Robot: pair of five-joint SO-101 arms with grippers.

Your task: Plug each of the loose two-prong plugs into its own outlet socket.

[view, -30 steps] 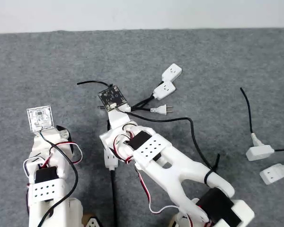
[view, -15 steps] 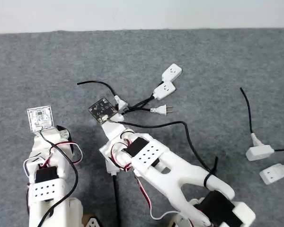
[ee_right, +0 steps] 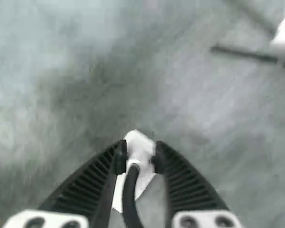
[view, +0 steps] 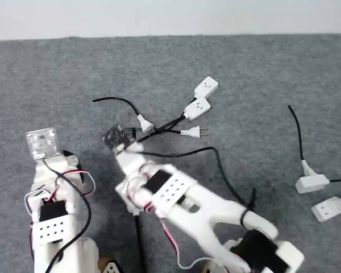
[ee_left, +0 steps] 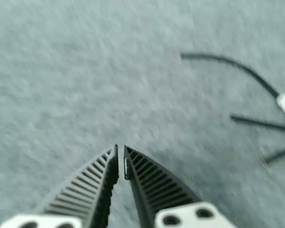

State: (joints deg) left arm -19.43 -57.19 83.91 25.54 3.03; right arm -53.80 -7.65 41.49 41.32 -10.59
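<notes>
Grey mat (view: 261, 62) under everything. My right gripper (ee_right: 137, 153): fingers opening around white plug (ee_right: 139, 141), black cord (ee_right: 128, 190) running back between them. My left gripper (ee_left: 120, 152): fingers almost touching, nothing between, low over mat.

Step, I judge: plug not yet in hand, insertion not yet begun. Socket pair (view: 197, 107) well apart, farther up mat. Next move needs a grip, prongs lined with slots, then straight push. Second loose plug (view: 192, 132) lies just beside sockets.

Hidden: first plug's prongs. Socket slots too small to read.
</notes>
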